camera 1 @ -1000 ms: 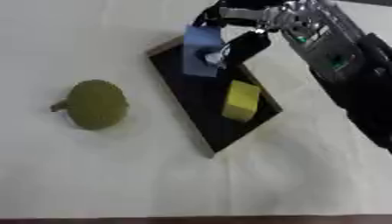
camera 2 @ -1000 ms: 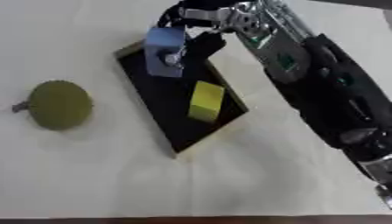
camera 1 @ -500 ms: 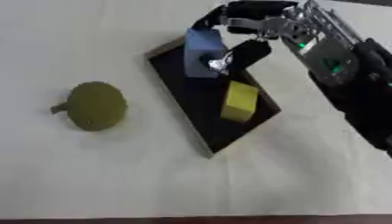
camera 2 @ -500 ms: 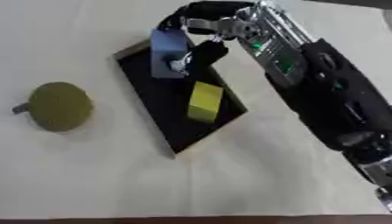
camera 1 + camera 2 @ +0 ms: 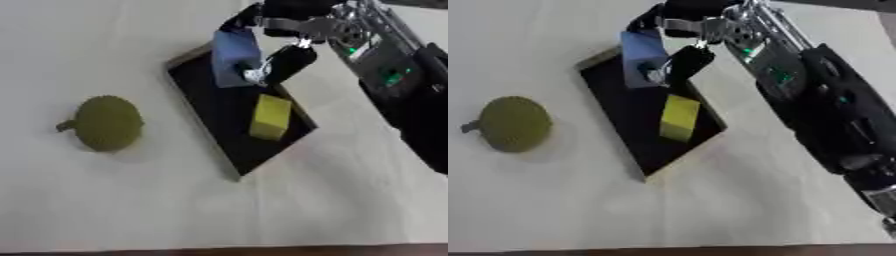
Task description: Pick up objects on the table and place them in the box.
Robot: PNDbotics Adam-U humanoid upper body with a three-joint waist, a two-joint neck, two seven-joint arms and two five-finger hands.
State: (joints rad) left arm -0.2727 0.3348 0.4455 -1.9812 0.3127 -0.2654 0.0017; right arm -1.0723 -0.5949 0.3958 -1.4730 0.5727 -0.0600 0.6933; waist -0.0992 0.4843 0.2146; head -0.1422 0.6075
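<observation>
Blue block [image 5: 234,57] in right hand [image 5: 284,62]

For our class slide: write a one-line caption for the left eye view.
Right robot hand holds blue block over box with yellow block; green fruit waits.

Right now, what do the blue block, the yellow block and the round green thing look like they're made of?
The blue block, held in the right hand over the box, looks like matte foam or painted wood: flat faces, no shine. The yellow block in the box looks the same. The round green thing on the table looks like a dull plastic or rubber toy fruit with a small stem, though I can't be sure.
</observation>
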